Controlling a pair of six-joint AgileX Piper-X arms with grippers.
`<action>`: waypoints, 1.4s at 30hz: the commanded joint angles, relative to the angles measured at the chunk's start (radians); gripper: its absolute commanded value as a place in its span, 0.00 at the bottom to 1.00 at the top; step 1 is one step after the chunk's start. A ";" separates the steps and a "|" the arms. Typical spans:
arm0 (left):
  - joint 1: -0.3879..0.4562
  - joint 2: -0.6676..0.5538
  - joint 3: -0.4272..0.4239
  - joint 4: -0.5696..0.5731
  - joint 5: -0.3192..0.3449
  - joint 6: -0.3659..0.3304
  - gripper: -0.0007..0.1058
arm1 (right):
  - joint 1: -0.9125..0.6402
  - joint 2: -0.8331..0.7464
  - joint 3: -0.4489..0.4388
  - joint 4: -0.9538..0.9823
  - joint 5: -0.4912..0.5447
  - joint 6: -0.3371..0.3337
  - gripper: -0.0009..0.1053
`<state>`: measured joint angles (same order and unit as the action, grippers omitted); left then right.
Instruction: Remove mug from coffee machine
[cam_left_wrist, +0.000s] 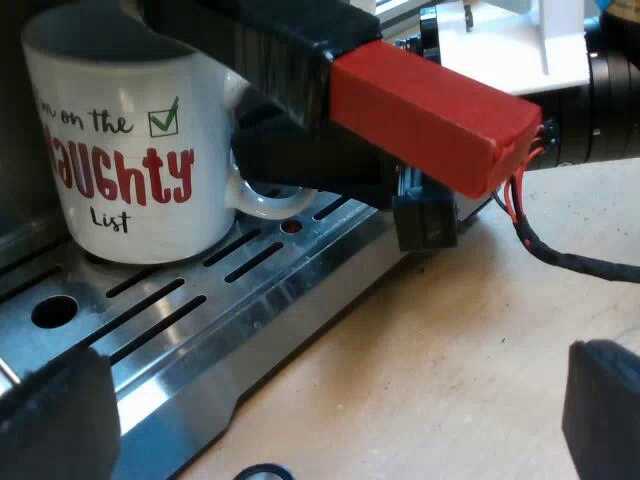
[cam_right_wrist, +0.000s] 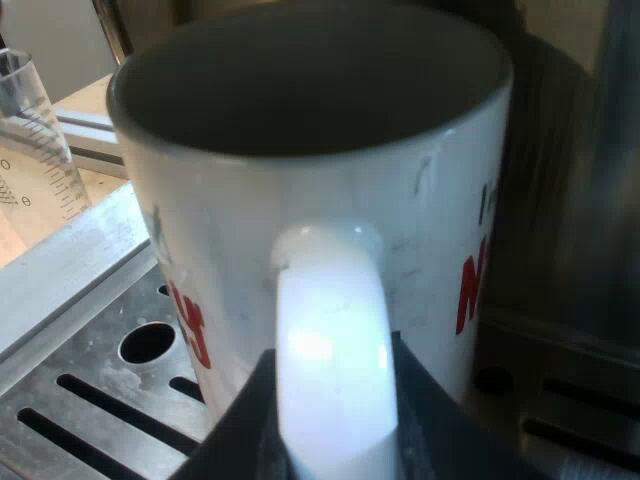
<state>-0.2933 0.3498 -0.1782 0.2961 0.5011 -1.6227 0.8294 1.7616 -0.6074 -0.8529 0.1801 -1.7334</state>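
A white mug (cam_left_wrist: 130, 170) with red and black lettering stands on the espresso machine's slotted metal drip tray (cam_left_wrist: 200, 320). My right gripper (cam_left_wrist: 262, 170) reaches in at the mug's handle (cam_left_wrist: 272, 203). In the right wrist view the mug (cam_right_wrist: 320, 200) is very close, and its white handle (cam_right_wrist: 335, 340) sits between the dark fingers (cam_right_wrist: 235, 430) of my right gripper (cam_right_wrist: 335, 445), which is shut on it. My left gripper (cam_left_wrist: 330, 420) hangs open over the tray's edge and the wooden table, a short way from the mug, with nothing between its fingers.
The drip tray (cam_right_wrist: 90, 400) has slots and a round hole beside the mug. A measuring glass (cam_right_wrist: 30, 130) stands just beyond the tray. The wooden table (cam_left_wrist: 450, 340) stretches out from the tray, with a small black ring (cam_left_wrist: 262, 472) on it.
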 joint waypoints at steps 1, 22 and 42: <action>-0.006 0.000 -0.004 -0.017 0.012 -0.010 0.86 | 0.007 -0.013 -0.011 0.011 -0.005 -0.004 0.01; -0.006 0.000 -0.007 -0.032 0.012 -0.056 0.86 | 0.120 -0.277 0.160 0.162 0.207 -0.004 0.01; -0.015 0.000 -0.083 0.077 0.079 -0.107 0.86 | 0.131 -0.858 0.233 0.853 0.229 0.021 0.01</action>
<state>-0.2959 0.3498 -0.2426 0.3643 0.5683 -1.7199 0.9588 0.9630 -0.3655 -0.0180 0.3940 -1.7123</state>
